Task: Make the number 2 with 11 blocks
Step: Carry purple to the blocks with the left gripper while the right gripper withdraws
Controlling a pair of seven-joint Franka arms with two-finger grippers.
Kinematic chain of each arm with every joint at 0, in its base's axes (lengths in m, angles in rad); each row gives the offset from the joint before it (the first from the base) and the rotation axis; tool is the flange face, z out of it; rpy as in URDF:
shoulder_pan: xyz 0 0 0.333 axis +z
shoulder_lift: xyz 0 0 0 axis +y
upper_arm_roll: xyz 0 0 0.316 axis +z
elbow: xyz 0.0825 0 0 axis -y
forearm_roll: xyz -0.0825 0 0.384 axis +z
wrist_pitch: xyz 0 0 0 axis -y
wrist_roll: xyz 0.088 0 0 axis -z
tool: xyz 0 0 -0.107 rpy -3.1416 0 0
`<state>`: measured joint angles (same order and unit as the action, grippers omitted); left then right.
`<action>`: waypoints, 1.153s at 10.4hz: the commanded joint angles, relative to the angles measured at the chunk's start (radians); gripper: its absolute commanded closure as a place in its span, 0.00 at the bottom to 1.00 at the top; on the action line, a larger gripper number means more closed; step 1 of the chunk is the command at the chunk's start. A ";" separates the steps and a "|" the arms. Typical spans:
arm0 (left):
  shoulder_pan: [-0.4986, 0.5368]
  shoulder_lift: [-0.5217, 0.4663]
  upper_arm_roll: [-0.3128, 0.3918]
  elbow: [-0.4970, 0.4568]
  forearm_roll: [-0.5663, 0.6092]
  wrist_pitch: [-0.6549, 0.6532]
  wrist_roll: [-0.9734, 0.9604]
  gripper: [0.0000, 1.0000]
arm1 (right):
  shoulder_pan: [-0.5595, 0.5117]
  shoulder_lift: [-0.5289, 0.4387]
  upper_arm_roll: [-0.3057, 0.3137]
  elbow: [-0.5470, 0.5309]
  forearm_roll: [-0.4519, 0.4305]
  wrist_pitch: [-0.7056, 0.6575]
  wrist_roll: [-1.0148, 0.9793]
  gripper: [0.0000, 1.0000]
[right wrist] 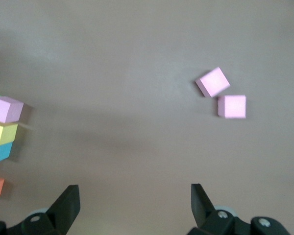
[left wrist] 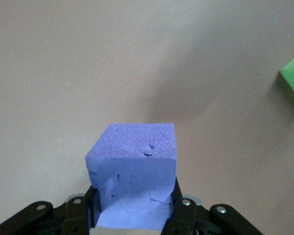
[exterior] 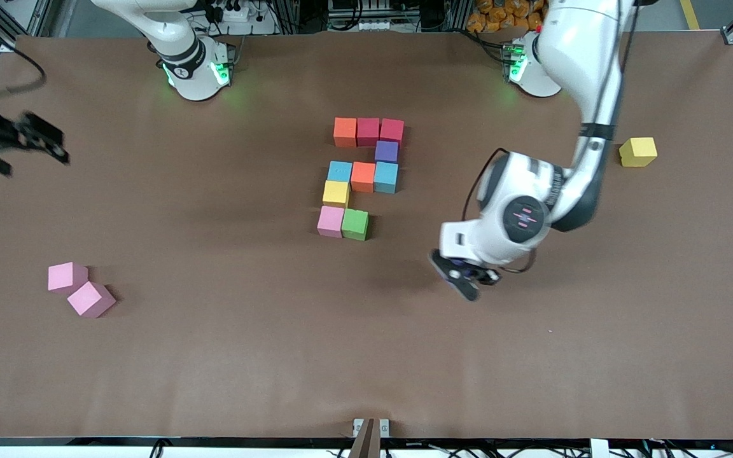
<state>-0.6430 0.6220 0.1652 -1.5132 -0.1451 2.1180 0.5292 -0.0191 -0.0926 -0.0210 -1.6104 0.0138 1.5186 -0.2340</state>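
Clamped in the left pincer (left wrist: 134, 215) is a purple block (left wrist: 133, 169), a small matte foam cube with a dimpled top, held above bare brown surface (exterior: 245, 356) toward the left arm's end, beside the unfinished number 2 (exterior: 363, 178). That digit sits mid-surface: an orange block (exterior: 345, 131) and two crimson blocks (exterior: 379, 131) form the row nearest the robots' bases, a second purple block (exterior: 386, 151) links down to a light blue, orange and light blue row (exterior: 363, 176), then a yellow block (exterior: 336, 193) leads to a pink block (exterior: 330, 221) and green block (exterior: 355, 224), the row nearest the front camera, one cube short. Right pincer (right wrist: 134, 203) hangs over the right arm's end of the surface, fingers (right wrist: 68, 205) spread wide, gripping nothing. Two loose pink blocks (exterior: 80, 289) lie touching near that end; a spare yellow block (exterior: 637, 152) rests alone toward the left arm's end
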 commanded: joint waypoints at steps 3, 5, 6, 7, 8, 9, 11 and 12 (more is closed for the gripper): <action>-0.136 0.028 0.008 0.022 0.131 0.017 0.032 0.87 | -0.064 0.022 0.009 0.119 -0.020 -0.094 0.033 0.00; -0.150 0.039 -0.015 0.019 0.176 0.017 0.077 0.87 | -0.068 0.042 0.010 0.122 -0.017 -0.087 0.036 0.00; -0.153 0.048 -0.032 0.019 0.194 0.017 0.103 0.87 | -0.061 0.048 0.012 0.133 -0.014 -0.090 0.036 0.00; -0.167 0.051 -0.038 0.019 0.212 0.017 0.109 0.87 | -0.055 0.047 0.013 0.136 -0.029 -0.095 0.036 0.00; -0.181 0.061 -0.046 0.019 0.231 0.017 0.109 0.87 | -0.064 0.047 0.012 0.136 -0.020 -0.097 0.033 0.00; -0.188 0.065 -0.059 0.018 0.233 0.017 0.110 0.87 | -0.065 0.050 0.012 0.136 -0.014 -0.095 0.038 0.00; -0.193 0.093 -0.091 0.019 0.231 0.017 0.109 0.87 | -0.061 0.065 0.012 0.135 -0.014 -0.095 0.036 0.00; -0.201 0.097 -0.095 0.019 0.231 0.017 0.109 0.87 | -0.065 0.065 0.012 0.135 -0.014 -0.095 0.038 0.00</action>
<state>-0.8390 0.7008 0.0774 -1.5073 0.0637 2.1319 0.6244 -0.0716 -0.0481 -0.0205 -1.5046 0.0100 1.4402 -0.2110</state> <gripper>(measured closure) 0.454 0.000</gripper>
